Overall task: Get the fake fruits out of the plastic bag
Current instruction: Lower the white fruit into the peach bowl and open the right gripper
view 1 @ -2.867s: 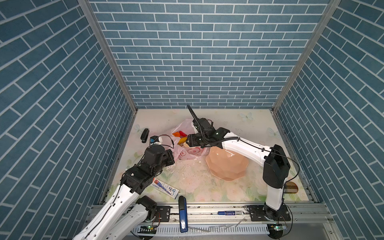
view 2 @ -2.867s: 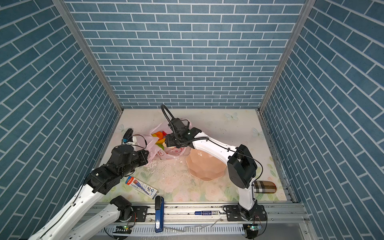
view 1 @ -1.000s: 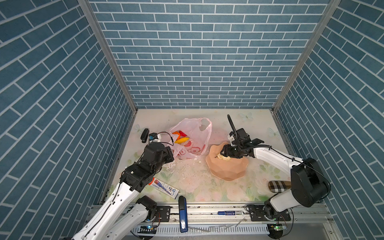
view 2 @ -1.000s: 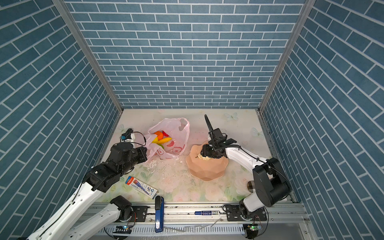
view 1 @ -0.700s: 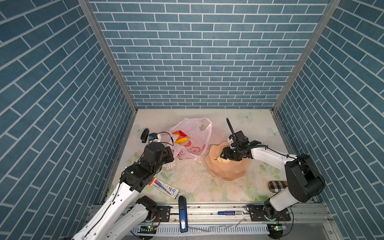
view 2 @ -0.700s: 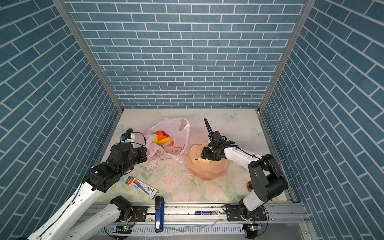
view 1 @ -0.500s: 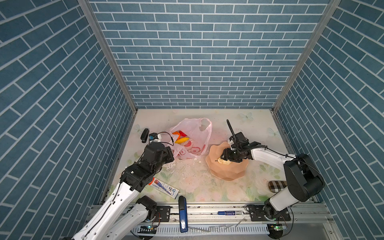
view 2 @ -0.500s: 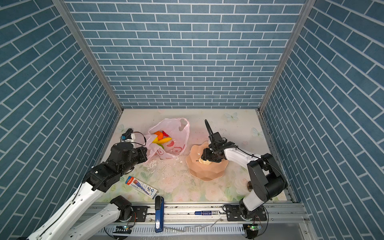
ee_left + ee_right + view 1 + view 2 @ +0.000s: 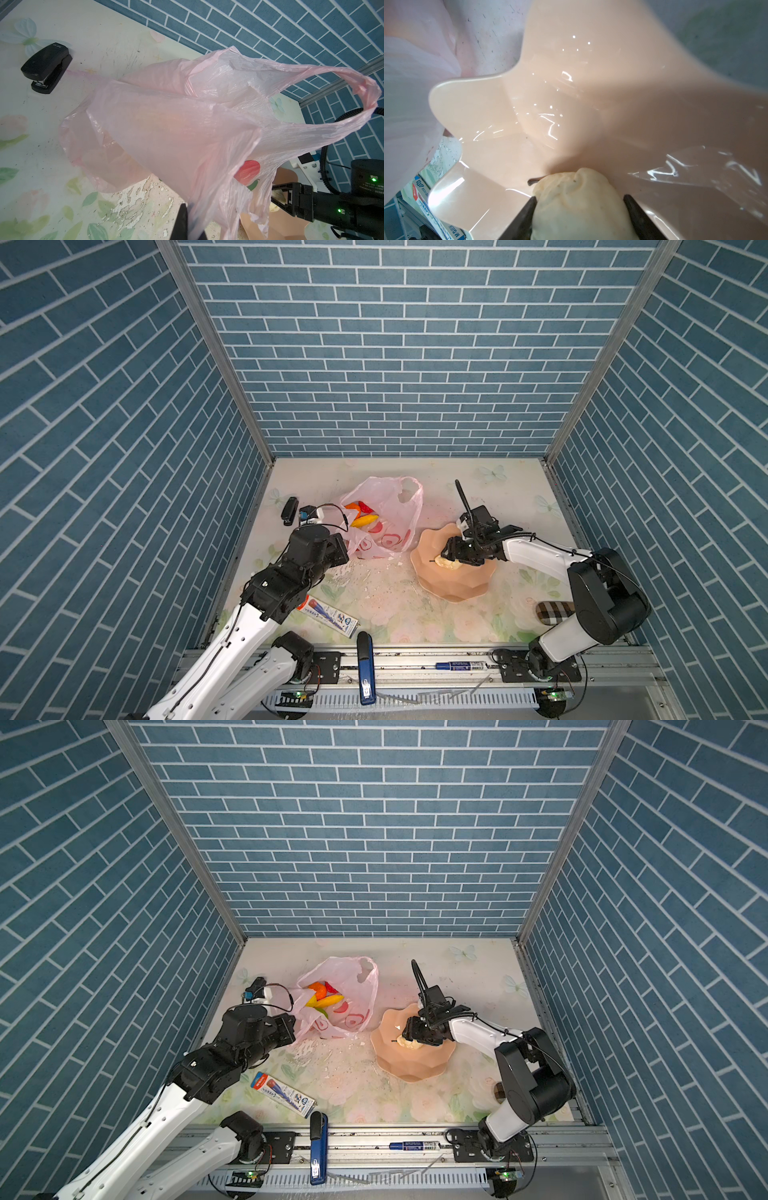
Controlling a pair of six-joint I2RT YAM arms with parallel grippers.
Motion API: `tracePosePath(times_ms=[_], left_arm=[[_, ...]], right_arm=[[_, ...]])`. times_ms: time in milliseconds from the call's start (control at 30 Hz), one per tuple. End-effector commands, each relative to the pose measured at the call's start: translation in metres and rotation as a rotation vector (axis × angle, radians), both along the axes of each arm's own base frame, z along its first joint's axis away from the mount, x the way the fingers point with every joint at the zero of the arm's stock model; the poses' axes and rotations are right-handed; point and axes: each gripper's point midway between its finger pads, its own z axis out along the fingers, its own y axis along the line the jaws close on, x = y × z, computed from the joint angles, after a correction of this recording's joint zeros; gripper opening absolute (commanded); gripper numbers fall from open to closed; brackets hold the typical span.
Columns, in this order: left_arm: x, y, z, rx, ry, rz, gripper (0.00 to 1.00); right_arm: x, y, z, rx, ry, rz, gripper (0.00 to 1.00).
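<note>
Bag (image 9: 386, 510): centre of both top views, mouth held open.
Plate (image 9: 457, 589): just right of Bag.
Left gripper (image 9: 190, 226): closed, pinching Bag film.
Right gripper (image 9: 580, 214): clasping pale fruit (image 9: 577, 187) low in Plate, not yet released.
Remaining: orange, red, yellow fruits (image 9: 362, 514) inside Bag.

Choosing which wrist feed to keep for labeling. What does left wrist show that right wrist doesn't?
Left wrist only: the black stapler, the left tool pinching the plastic bag, the bag's handle loop and red print, the blue brick wall.
Right wrist only: the cream fruit seen clearly, stem included, held by the right tool; a printed box.
Both: the plastic bag, the peach plate, the floral table, the right tool.
</note>
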Motion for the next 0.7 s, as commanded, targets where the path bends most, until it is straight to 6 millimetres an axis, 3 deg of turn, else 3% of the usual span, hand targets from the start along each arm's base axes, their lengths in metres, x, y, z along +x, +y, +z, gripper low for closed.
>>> tracePosePath(times_ms=[0,267,433,533,667], left_arm=[[-0.001,0.002,0.003,-0.001,-0.007,0.001,0.06],[-0.001,0.002,0.003,0.000,-0.009,-0.001,0.07],[-0.002,0.002,0.004,0.000,-0.012,-0.004,0.07],[-0.005,0.002,0.005,0.009,-0.003,-0.017,0.06],[-0.017,0.000,-0.002,0.027,0.054,-0.066,0.06]], right_arm=[[-0.012,-0.020,-0.012,-0.078,0.037,-0.041,0.66],[-0.013,-0.027,0.000,-0.100,0.010,-0.052,0.80],[-0.014,-0.036,0.010,-0.141,-0.015,-0.055,0.83],[-0.013,-0.042,0.027,-0.160,-0.049,-0.053,0.83],[-0.015,-0.040,0.071,-0.125,-0.150,-0.008,0.75]])
